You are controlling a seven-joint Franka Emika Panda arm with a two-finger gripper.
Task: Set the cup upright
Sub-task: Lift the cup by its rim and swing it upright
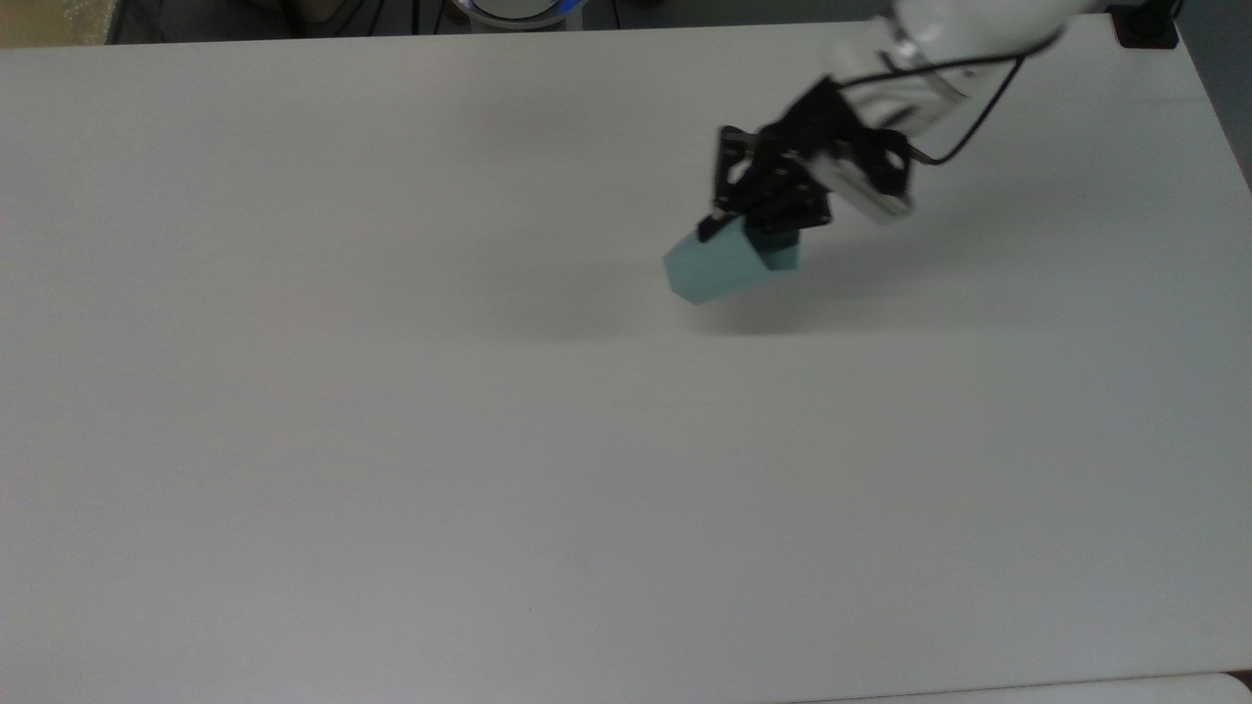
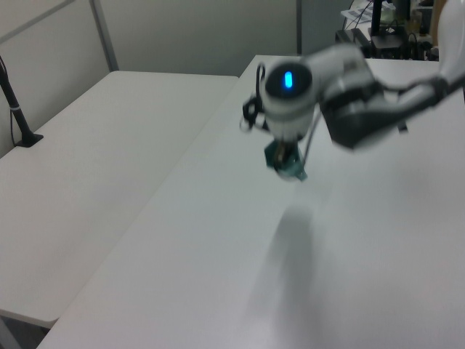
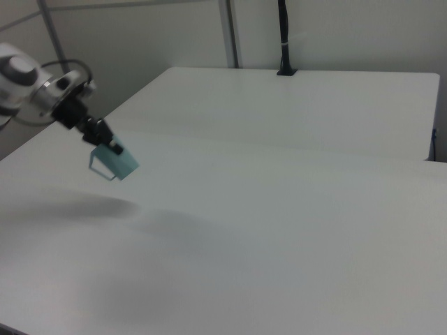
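White and bare, the bench (image 1: 391,440) takes up the near ground of the top view, and we see nothing on it up to the soft shadow lying under the raised load. Farther back, toward two o'clock from the centre of the top view, we find the cup (image 1: 729,266) in the air, clear of the bench and tilted, its narrower base pointing down toward eight o'clock and its wider mouth end up under the black gripper (image 1: 758,223). In the right view the cup (image 3: 115,162) hangs at about four o'clock from the gripper (image 3: 103,142), with its flat angular handle showing as a thin loop on the side facing the right view's left. In the left view we see the cup (image 2: 288,164) as a small teal shape below the wrist, above its own shadow.

The fingers are clamped on the wall of the cup near the rim, one outside and, we judge, one inside. We judge the cup light and stiff, matte plastic that should not slip much; its flat facets give good seats for the fingers. It remains to lower it base-first.

Beyond, a second white table (image 2: 94,145) stands beside the bench.
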